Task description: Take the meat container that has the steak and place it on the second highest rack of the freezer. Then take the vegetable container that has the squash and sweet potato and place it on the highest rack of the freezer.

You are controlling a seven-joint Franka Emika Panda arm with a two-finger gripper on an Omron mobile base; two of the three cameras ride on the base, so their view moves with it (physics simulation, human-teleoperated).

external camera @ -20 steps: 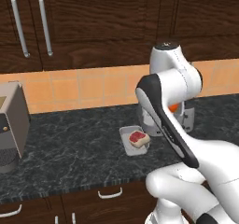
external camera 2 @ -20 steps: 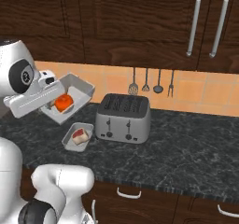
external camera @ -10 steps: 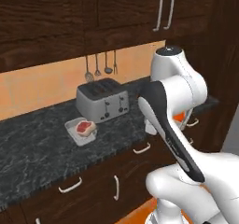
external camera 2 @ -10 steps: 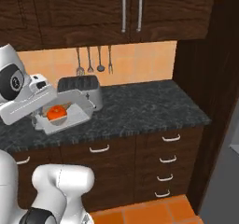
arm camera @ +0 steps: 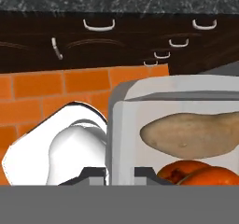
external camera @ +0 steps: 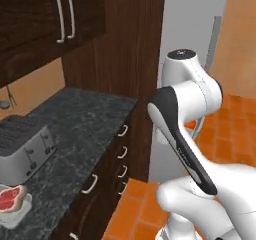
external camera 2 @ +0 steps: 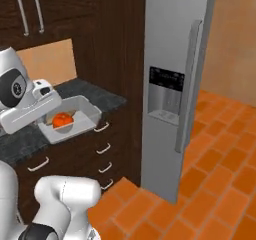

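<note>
The kitchen has dark wood cabinets, a black speckled counter (external camera: pixel 85 119) and an orange tile floor. The pale grey vegetable tub (external camera 2: pixel 82 115) hangs in the air, held level so nothing rolls out. In it sit the round orange squash (external camera 2: pixel 62 119) and the tan-brown sweet potato (arm camera: pixel 191 134). The two-finger claw (arm camera: pixel 120 172) is clenched on the tub's rim. The tall grey freezer (external camera 2: pixel 172 84) stands at three o'clock, door already open. The flat red steak (external camera: pixel 11 198) waits on the counter.
</note>
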